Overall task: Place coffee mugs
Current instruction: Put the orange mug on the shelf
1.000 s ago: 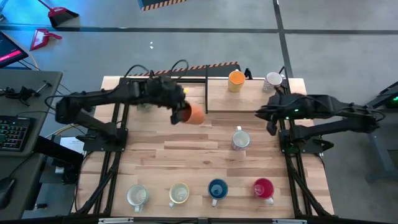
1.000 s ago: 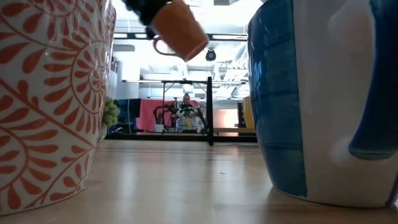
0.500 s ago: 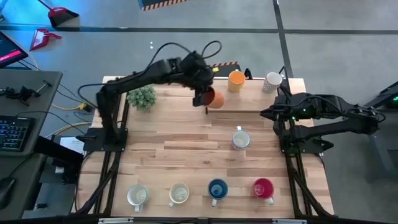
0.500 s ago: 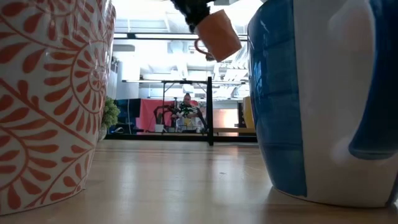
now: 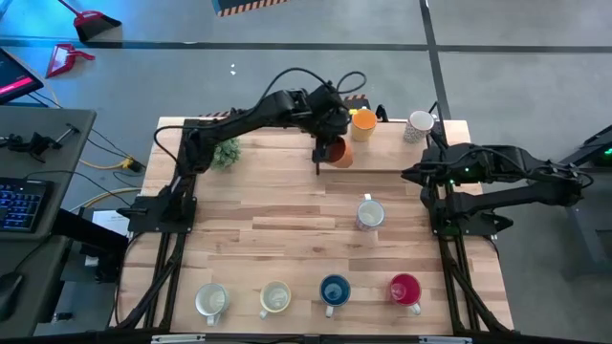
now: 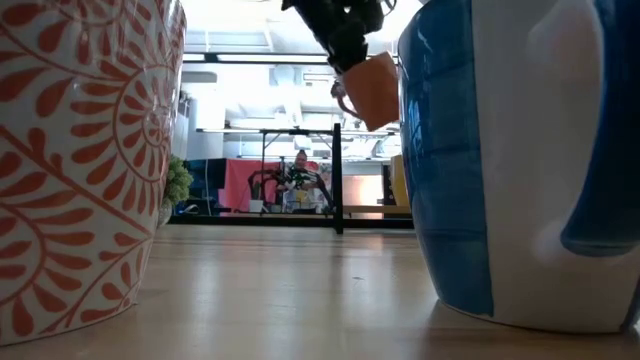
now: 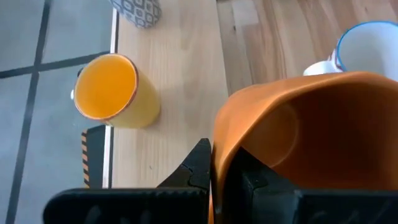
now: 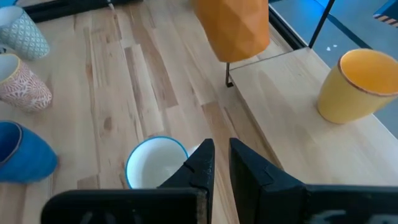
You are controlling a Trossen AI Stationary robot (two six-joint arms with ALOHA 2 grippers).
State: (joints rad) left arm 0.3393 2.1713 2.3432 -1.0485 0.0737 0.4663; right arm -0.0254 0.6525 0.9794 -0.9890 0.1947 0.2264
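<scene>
My left gripper (image 5: 328, 141) is shut on an orange mug (image 5: 338, 152), held in the air over the left end of the raised wooden platform (image 5: 402, 153). A yellow-orange mug (image 5: 363, 124) and a patterned mug (image 5: 418, 124) stand on the platform's far side. On the table below it stands a white mug (image 5: 369, 212). Along the near edge stand a white (image 5: 210, 299), a cream (image 5: 275, 297), a blue (image 5: 334, 290) and a red-pink mug (image 5: 405, 289). My right gripper (image 5: 418, 180) waits at the right, shut on nothing. My left gripper holds the orange mug by its rim wall (image 7: 217, 146), one finger outside (image 7: 198, 163) and one inside (image 7: 252, 182) the mug. The fingers slant down from the table's left. The mug (image 6: 372, 88) hangs tilted below them, clear of the platform, its handle (image 6: 340, 95) toward the left.
A small green plant (image 5: 226, 151) stands at the far left. A thin black post (image 5: 316, 161) rises at the platform's left edge, close to the held mug. Bare wood lies between the platform and the near row of mugs.
My left gripper has carried the orange mug from the table's middle toward the right and far edge, to above the platform's left end beside the yellow-orange mug. The wrist has rolled, and the mug hangs more upright than before.
</scene>
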